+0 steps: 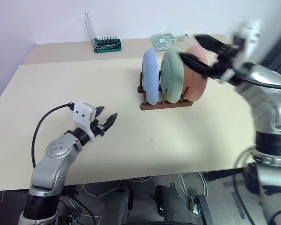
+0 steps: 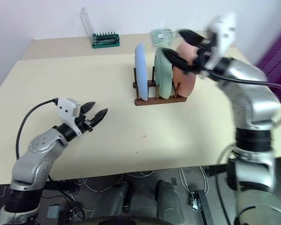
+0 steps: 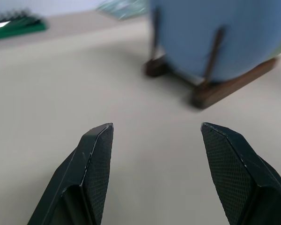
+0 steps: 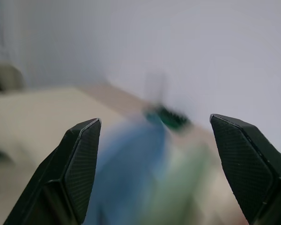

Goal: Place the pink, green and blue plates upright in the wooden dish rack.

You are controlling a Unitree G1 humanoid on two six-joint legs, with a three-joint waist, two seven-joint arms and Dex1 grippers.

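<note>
Plates [image 1: 171, 75]: all three upright in wooden dish rack [image 1: 166, 104].
Right gripper [image 1: 199, 51]: open, empty, apparently just above the pink plate.
Left gripper [image 1: 105, 118]: open, empty.
Risk: a right gripper finger clips the pink plate, tipping it.

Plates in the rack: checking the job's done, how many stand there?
3, all upright in the rack: blue plate at its left end, green plate in the middle, pink plate at the right.

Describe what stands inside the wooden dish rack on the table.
Three plates stand upright in the wooden dish rack: the blue plate, the green plate and the pink plate. The green plate hides part of the pink one; the right arm covers the pink plate's top.
</note>
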